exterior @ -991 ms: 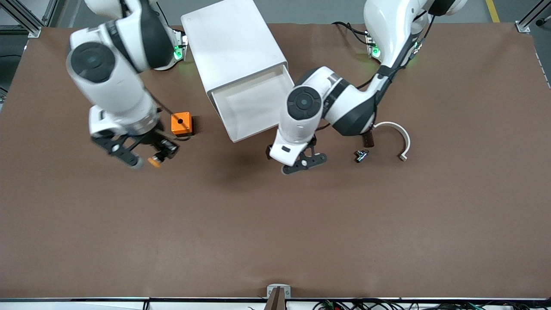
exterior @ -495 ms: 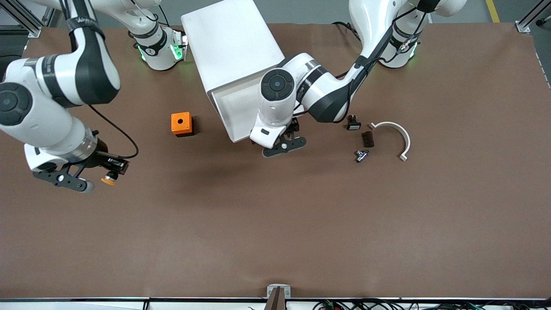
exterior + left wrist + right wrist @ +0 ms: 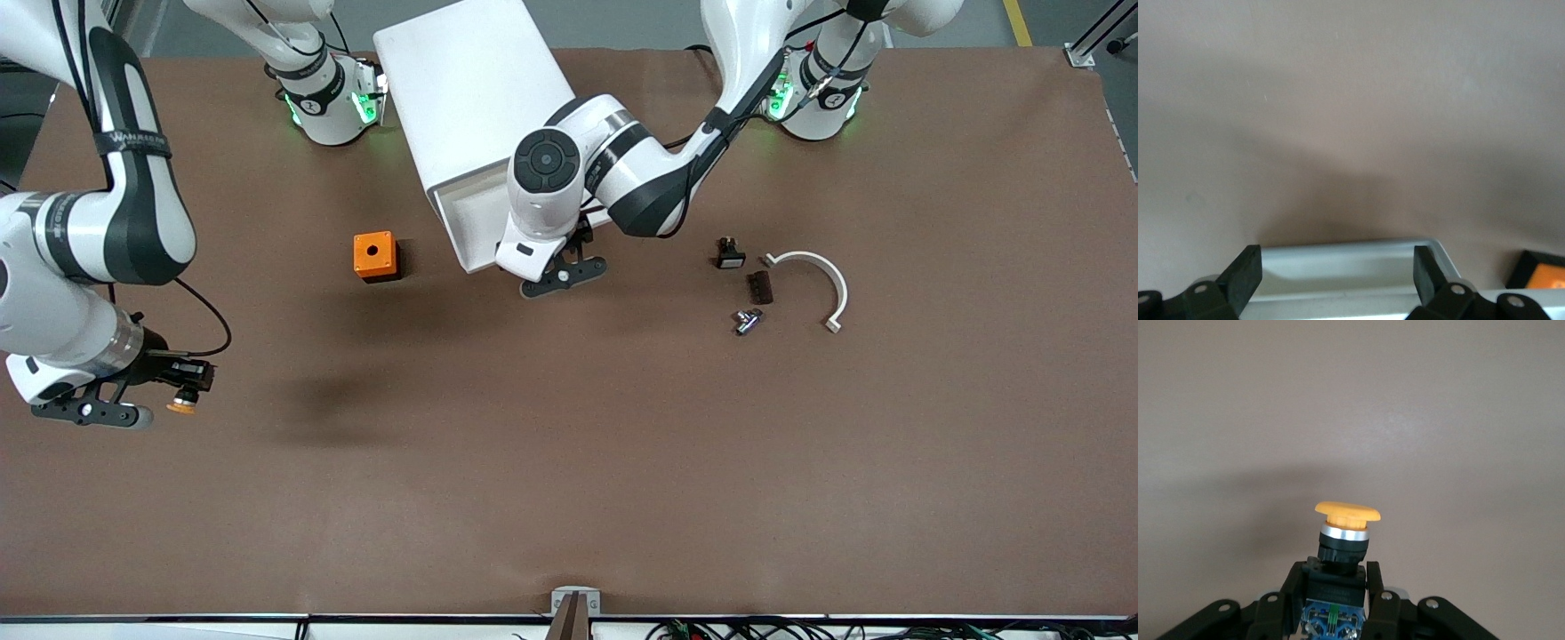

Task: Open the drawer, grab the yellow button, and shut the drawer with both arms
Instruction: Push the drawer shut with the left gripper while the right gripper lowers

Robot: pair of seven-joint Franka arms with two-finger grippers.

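Between the right gripper's [image 3: 147, 400] closed fingers sits the button [image 3: 1343, 535], now carried away from the orange cube [image 3: 374, 256] toward the right arm's end of the table. Meanwhile the left gripper [image 3: 564, 271], fingers spread, has moved against the drawer [image 3: 471, 229] front, so closing seems the step in hand

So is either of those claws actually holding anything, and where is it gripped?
Yes. The right gripper holds the button by its black body, orange cap sticking out past the fingertips. The left gripper is open at the drawer front, holding nothing.
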